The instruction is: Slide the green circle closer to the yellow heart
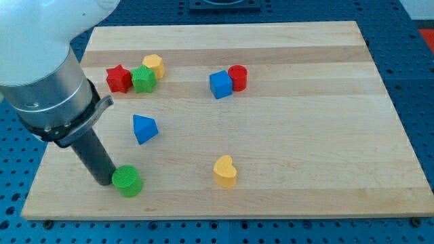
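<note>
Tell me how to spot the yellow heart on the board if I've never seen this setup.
Start at the wooden board and look along its bottom edge, near the middle. The yellow heart sits alone there, to the view's right of the green circle. The only other yellow block is near the top left, in a cluster.

bare board [176, 179] between green circle [127, 181], yellow heart [225, 171].

Lab: blue perforated bench [415, 81]

A white rounded arm casing [41, 27] tops a brushed silver-grey cylinder [51, 95], ringed at its base by a black clamp collar [78, 129]; below runs a straight dark rod [91, 156] with a matte finish
</note>
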Action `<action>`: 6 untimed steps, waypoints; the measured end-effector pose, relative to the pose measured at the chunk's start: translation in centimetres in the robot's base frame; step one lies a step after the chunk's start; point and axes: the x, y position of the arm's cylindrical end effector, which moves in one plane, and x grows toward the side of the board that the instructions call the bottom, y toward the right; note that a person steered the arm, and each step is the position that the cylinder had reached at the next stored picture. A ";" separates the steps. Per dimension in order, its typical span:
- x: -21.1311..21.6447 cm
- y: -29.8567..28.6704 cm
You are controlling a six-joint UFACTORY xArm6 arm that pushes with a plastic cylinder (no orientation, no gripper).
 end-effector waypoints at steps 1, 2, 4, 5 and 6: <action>0.0 -2.1; 0.6 -3.1; 1.4 2.0; 1.5 2.5; 1.6 6.2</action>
